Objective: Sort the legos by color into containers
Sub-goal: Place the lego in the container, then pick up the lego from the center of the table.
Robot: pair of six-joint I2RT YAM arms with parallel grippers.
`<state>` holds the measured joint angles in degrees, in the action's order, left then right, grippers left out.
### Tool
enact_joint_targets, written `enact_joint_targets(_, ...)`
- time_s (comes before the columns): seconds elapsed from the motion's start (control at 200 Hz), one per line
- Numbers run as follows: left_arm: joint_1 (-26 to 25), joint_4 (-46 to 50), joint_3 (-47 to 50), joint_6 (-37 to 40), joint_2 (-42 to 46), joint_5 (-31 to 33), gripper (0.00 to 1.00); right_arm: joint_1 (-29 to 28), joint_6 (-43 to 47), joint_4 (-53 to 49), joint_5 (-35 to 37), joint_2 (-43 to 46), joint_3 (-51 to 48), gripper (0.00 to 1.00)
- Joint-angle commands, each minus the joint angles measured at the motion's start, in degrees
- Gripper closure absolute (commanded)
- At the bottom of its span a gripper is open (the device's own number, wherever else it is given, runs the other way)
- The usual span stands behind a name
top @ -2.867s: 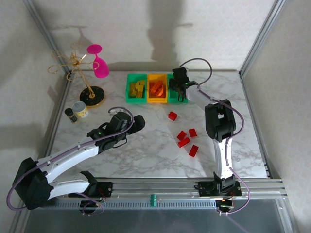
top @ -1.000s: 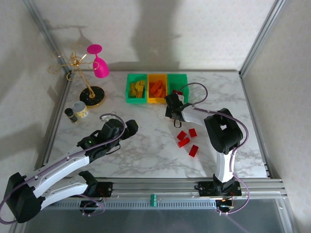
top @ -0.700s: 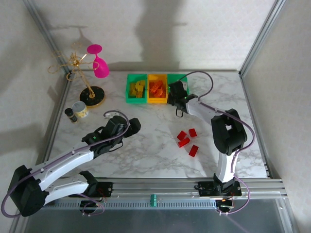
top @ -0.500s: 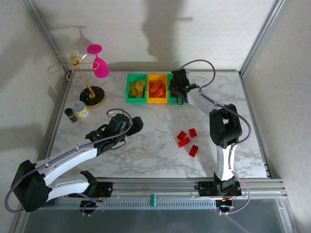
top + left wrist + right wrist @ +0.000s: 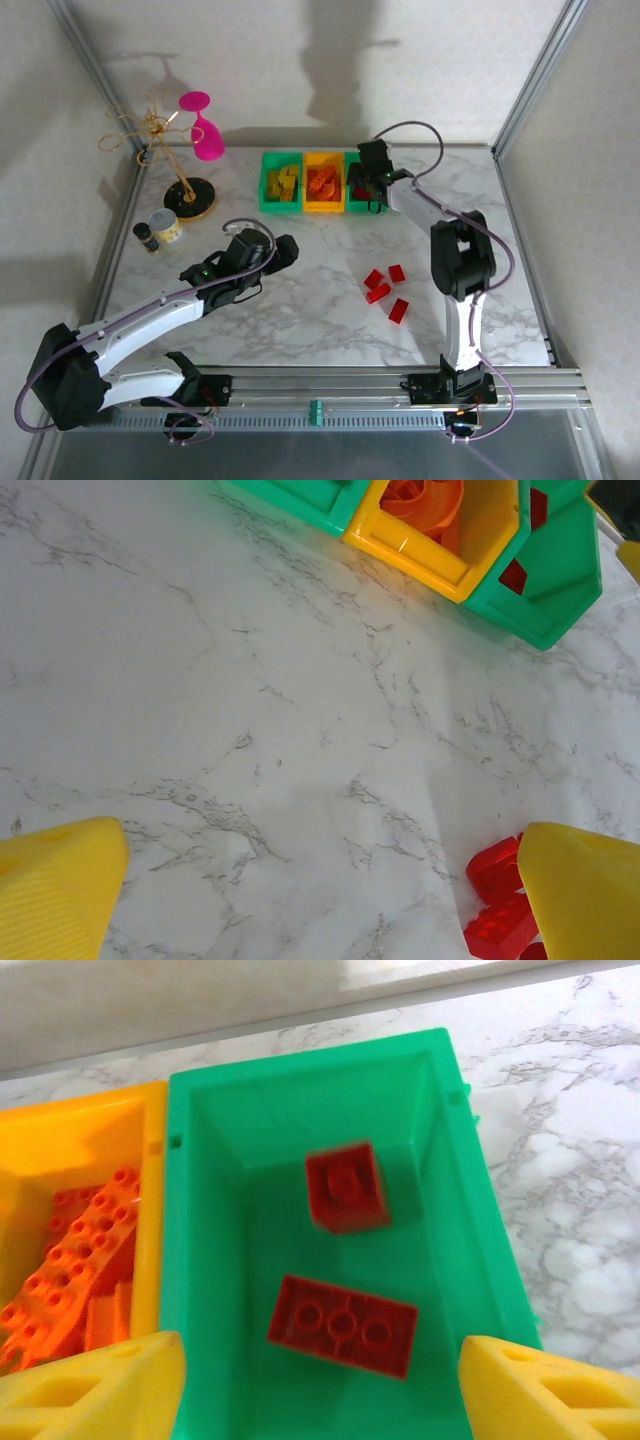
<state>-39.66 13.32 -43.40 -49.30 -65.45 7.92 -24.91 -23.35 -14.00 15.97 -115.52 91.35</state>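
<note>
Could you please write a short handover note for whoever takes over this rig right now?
Left end effector: open, empty, above the table.
Right end effector: open, empty, over the right green bin.
Done: two red legos in that bin; yellow legos in the left green bin; orange legos in the yellow-orange bin.
To do: four red legos on the table, for the right green bin.

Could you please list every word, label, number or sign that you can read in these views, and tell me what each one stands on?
None can be read.
The small round cup has a yellow band that may be a label, but it is too small to read.
The red bricks in the green bin show hollow undersides with no legible lettering; the upper one is blurred.
</note>
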Motion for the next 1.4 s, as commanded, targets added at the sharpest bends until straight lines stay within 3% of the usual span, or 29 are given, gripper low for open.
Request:
enact_joint_targets(0.0,-0.52,0.32,-0.28,0.34,2.82,-1.24,0.00,-1.84,-1.08,0.91,-1.67,9.53,-8.06,0.25)
enact_joint_targets(0.255,-1.79,2.93,3.41,0.34,8.48,-3.83,0.00,-7.12,-4.97,-6.76,-2.90,22.77,-26.58,0.20)
enact_joint_targets(0.481,-4.55,2.76,8.24,-1.95,12.38,-4.28,0.00,-12.83,-14.65,-14.02,3.68,31.39,-37.99,0.20)
enact_joint_targets(0.581,-5.76,1.75,9.92,-3.18,13.22,-3.90,0.00,-14.36,-17.79,-12.56,3.86,33.81,-41.71,0.21)
enact_joint_targets(0.726,-6.39,1.18,10.36,-3.48,12.82,-3.79,0.00,-14.59,-19.23,-11.42,4.54,31.40,-43.24,0.29)
enact_joint_targets(0.971,-6.92,1.83,9.66,-3.12,11.99,-3.09,0.00,-17.67,-19.87,-10.17,5.91,26.32,-41.82,0.30)
enact_joint_targets(1.397,-6.98,3.36,9.49,-3.17,12.87,-1.87,0.00,-19.57,-17.86,-8.84,8.02,16.82,-35.81,0.41)
